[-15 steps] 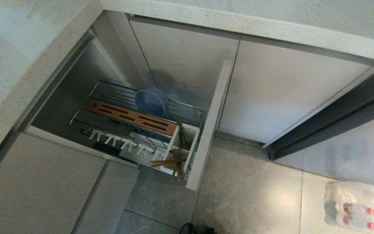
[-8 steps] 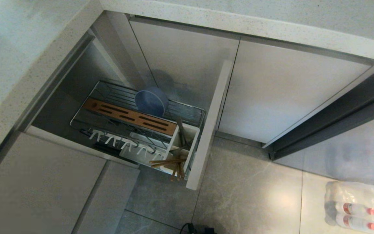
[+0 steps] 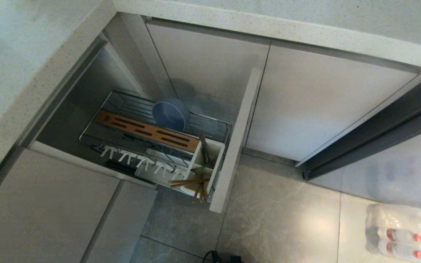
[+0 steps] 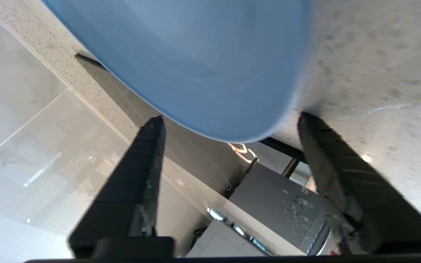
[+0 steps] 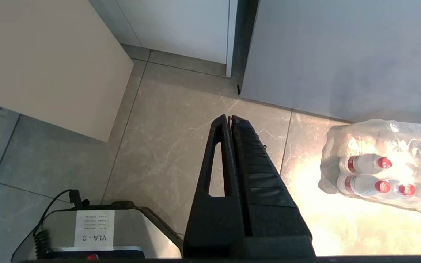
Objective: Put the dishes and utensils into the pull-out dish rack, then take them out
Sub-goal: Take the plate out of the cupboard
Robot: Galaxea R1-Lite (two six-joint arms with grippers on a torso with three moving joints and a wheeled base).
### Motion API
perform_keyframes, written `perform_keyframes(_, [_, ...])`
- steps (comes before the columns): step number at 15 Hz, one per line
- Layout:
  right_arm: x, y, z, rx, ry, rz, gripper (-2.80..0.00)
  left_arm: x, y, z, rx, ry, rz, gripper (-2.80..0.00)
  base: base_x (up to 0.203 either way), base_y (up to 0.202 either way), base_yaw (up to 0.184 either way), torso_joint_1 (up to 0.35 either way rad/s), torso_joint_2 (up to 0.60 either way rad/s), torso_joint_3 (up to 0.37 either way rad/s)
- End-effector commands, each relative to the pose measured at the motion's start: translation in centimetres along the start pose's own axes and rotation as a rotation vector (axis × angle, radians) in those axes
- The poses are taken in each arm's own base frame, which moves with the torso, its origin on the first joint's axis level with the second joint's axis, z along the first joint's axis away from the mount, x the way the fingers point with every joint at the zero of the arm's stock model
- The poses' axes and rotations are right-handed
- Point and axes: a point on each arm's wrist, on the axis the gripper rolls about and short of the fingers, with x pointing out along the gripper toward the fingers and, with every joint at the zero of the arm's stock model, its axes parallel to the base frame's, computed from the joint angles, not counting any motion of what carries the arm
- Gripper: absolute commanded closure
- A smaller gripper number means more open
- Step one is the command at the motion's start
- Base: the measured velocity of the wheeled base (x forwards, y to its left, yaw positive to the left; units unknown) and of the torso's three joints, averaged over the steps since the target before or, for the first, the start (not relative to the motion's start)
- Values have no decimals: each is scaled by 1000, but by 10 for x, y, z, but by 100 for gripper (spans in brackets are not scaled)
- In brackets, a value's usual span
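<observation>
Only the left wrist view shows the light-blue plate [image 4: 196, 65] lying on the speckled counter [image 4: 371, 54], its rim overhanging the edge, left gripper [image 4: 228, 122] spread wide just short of it. Head view: bowl [image 3: 170, 115] leaning in the pull-out dish rack [image 3: 152, 135], chopsticks [image 3: 192, 184] in its caddy. Right gripper [image 5: 231, 118] pressed closed above open floor

A speckled pale counter [image 3: 269, 25] wraps the corner above flat grey cabinet doors [image 3: 323, 98]. Glossy marbled grey floor tiles [image 3: 276, 219] catch a bright glare (beside a shrink-wrapped pack of bottles [image 3: 404, 233]).
</observation>
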Motion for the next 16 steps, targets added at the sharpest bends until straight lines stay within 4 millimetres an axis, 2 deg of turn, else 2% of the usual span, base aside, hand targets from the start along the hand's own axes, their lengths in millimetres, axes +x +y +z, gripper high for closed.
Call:
perform_keyframes(1, [0, 0, 0, 0, 1, 0, 0, -13, 1, -5, -8, -18, 32, -280, 0, 0, 0, 0, 0, 0])
perform_keyframes(5, [0, 0, 0, 0, 1, 0, 0, -50, 3, -19, -64, -138, 116, -280, 0, 0, 0, 0, 0, 0])
perform_keyframes(7, [0, 0, 0, 0, 1, 0, 0, -64, 5, -22, -100, -256, 126, -280, 0, 0, 0, 0, 0, 0])
perform_keyframes(13, [0, 0, 0, 0, 1, 0, 0, -84, 11, -21, -239, -587, 81, -280, 0, 0, 0, 0, 0, 0])
perform_keyframes(16, [0, 0, 0, 0, 1, 0, 0, -87, 11, -22, -358, -706, -29, -280, 0, 0, 0, 0, 0, 0])
